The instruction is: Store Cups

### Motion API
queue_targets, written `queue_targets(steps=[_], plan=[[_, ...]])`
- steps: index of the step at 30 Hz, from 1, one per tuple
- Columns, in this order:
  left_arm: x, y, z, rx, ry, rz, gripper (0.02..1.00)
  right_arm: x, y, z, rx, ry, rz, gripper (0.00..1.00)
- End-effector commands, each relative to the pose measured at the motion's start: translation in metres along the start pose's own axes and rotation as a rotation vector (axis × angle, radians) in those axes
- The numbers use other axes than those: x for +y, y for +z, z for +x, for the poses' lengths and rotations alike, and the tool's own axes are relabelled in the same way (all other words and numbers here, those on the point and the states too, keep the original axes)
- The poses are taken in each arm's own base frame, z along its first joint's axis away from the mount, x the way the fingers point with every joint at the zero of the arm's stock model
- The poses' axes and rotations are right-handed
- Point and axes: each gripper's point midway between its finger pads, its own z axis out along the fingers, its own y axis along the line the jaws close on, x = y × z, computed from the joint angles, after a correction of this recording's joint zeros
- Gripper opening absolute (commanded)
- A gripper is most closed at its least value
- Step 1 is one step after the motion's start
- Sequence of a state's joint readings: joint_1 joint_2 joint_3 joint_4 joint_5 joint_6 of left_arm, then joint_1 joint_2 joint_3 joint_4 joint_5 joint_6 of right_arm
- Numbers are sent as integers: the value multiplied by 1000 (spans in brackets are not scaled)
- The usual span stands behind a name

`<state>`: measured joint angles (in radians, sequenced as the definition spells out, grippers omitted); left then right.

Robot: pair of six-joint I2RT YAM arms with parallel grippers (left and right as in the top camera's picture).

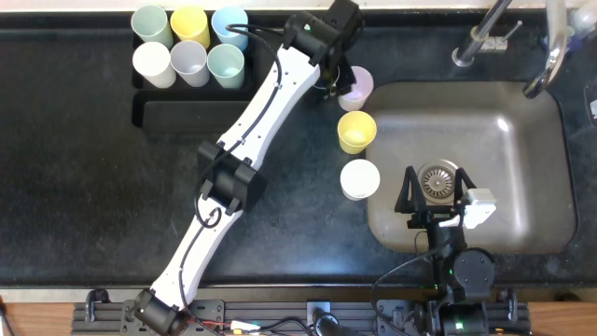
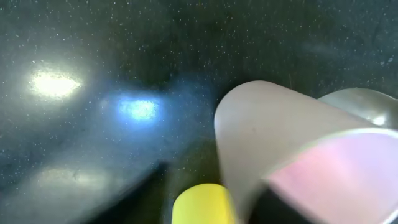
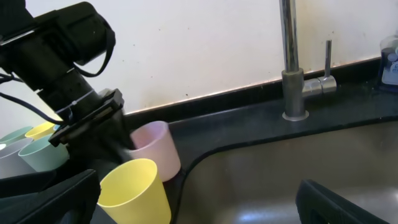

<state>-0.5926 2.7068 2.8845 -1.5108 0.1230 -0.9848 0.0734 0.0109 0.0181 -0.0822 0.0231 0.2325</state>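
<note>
By the sink (image 1: pixel 513 177), the left arm's (image 1: pixel 270 103) hold on the pink cup (image 3: pixel 158 149) can't be told — right fingers (image 3: pixel 348 202) spread — a slip could topple the yellow cup (image 3: pixel 134 190).

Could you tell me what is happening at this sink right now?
The left gripper is at the pink cup on the counter by the sink. A yellow cup and a white cup stand next to it along the sink's edge. The tray holds six cups. The right gripper hangs open over the sink.
</note>
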Motion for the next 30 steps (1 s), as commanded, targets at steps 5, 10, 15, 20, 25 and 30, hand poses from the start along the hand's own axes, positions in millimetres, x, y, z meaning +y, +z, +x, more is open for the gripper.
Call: queue_targets(steps=[5, 10, 15, 20, 25, 30], plan=[[-3, -45, -24, -138, 13, 35, 36, -1, 0, 4, 2, 4, -3, 996], [39, -171, -35, -311, -76, 30, 36, -1, 0, 4, 2, 4, -3, 998], [103, -287, -57, -529, -132, 61, 36, -1, 0, 4, 2, 4, -3, 996], [187, -340, -67, -614, -256, -17, 36, -1, 0, 4, 2, 4, -3, 998], [264, -315, -43, -495, -455, -170, 36, -1, 0, 4, 2, 4, -3, 998], [320, -276, -20, -393, -649, -247, 38, -1, 0, 4, 2, 4, -3, 998]])
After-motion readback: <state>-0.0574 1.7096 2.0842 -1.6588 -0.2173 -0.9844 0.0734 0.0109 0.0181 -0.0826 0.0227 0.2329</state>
